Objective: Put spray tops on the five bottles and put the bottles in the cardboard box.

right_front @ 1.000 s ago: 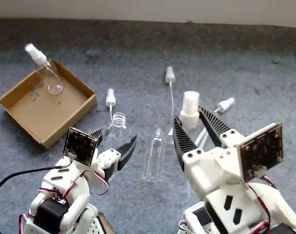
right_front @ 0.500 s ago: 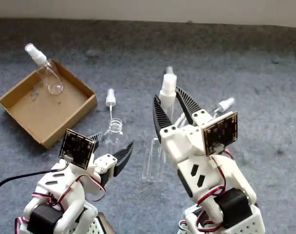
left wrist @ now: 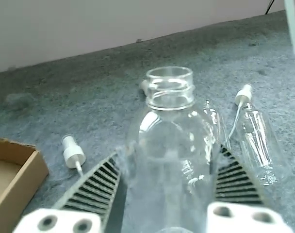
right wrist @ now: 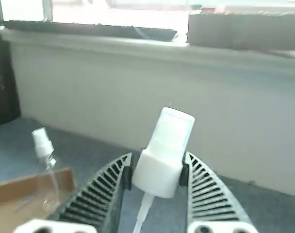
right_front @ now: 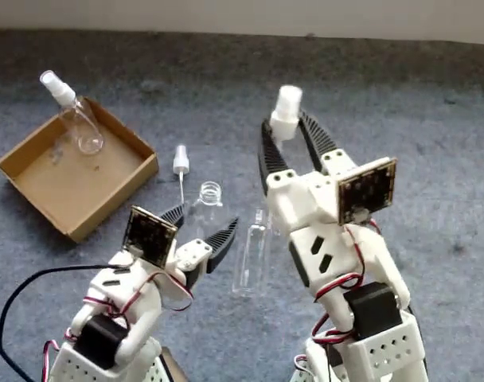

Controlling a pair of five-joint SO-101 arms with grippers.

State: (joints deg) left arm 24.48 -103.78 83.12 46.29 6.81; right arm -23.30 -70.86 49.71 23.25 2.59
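left jaws pinch open bottle point(left wrist: 169, 145) upright; right jaws pinch spray top point(right wrist: 163, 155) aloft. risk: dangling tube point(right wrist: 143, 213) misses the neck point(left wrist: 169, 87), or bottle tips in the grip.

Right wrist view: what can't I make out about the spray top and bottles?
Spray top tube's end: right wrist view, cut off by the edge.
Held bottle base: left wrist view, cut off by the edge.

Carpet point(right_front: 417, 111), cardboard box point(right_front: 115, 204) (open), lying bottle point(right_front: 251, 256)
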